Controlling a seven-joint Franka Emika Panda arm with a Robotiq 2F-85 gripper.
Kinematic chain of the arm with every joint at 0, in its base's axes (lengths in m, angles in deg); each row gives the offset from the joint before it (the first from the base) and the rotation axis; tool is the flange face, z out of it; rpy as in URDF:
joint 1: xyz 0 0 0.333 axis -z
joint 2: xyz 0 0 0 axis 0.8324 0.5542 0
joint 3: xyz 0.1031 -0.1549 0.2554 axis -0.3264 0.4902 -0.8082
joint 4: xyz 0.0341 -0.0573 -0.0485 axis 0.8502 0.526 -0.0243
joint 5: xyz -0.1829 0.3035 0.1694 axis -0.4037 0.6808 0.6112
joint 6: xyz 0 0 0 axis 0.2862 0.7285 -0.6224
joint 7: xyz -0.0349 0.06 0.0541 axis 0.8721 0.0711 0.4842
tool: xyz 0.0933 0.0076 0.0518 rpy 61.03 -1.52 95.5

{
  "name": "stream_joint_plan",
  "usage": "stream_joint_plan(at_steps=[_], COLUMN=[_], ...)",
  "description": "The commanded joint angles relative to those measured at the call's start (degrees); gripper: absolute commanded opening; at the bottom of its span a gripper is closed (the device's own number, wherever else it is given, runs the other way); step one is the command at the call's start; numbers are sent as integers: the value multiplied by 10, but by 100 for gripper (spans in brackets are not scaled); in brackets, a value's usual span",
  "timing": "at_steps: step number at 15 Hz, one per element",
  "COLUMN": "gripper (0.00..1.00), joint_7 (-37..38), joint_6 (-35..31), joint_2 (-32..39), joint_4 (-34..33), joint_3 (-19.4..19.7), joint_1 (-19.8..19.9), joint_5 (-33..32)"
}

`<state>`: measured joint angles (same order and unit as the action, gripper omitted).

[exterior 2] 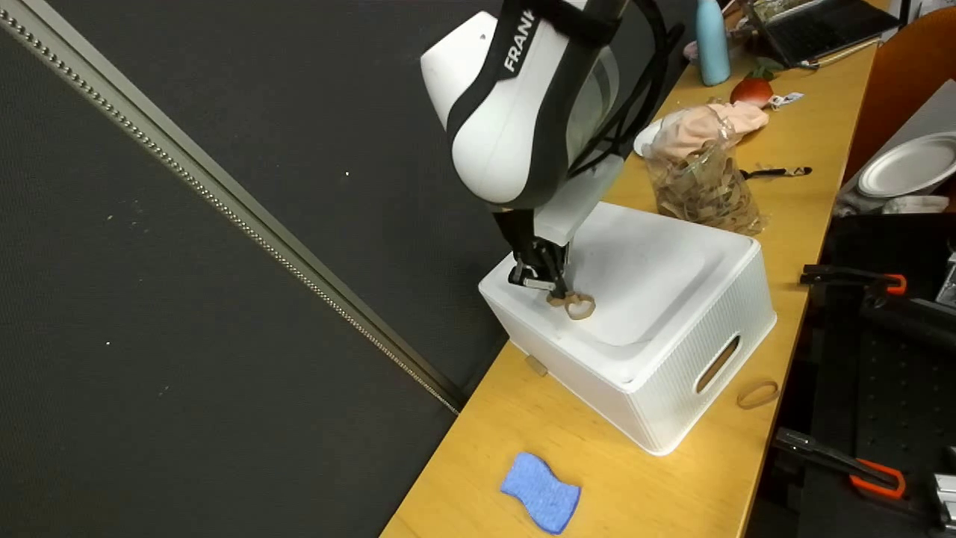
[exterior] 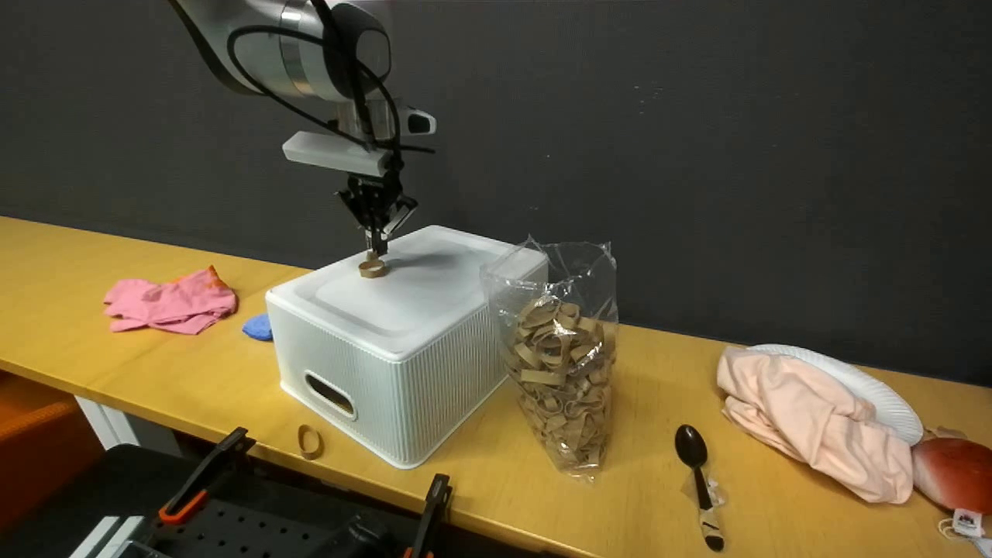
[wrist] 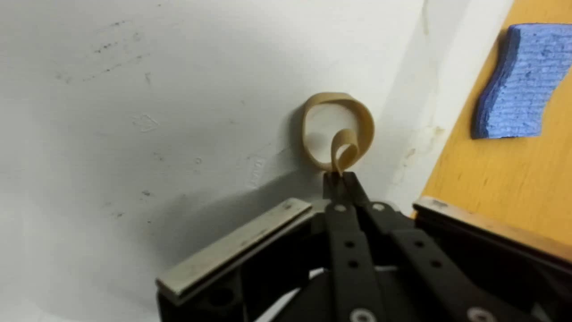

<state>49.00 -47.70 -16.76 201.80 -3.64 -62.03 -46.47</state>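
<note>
Wrist view, pincer (wrist: 339,179) clenched on tan band (wrist: 367,127), over broad white box (wrist: 201,112), near its edge

The fingers (wrist: 357,190) hide part of the tan band (wrist: 367,125); the wrist view crops the blue sponge (wrist: 522,85).

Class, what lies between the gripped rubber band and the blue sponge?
From the rubber band to the sponge, the wrist view shows the white box's edge, then a strip of wooden table.
</note>
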Motion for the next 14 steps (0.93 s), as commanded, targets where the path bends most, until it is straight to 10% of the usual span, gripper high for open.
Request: stream_joint_plan(at_steps=[1,8,14], gripper=[0,55,32], joint_7=[17,21,20], joint_6=[0,-1,-1], joint_2=[-23,-32,-24], joint_4=[25,45,45], joint_3=[1,1,-1], joint_1=[-1,0,0], joint_5=[-17,-16,-14])
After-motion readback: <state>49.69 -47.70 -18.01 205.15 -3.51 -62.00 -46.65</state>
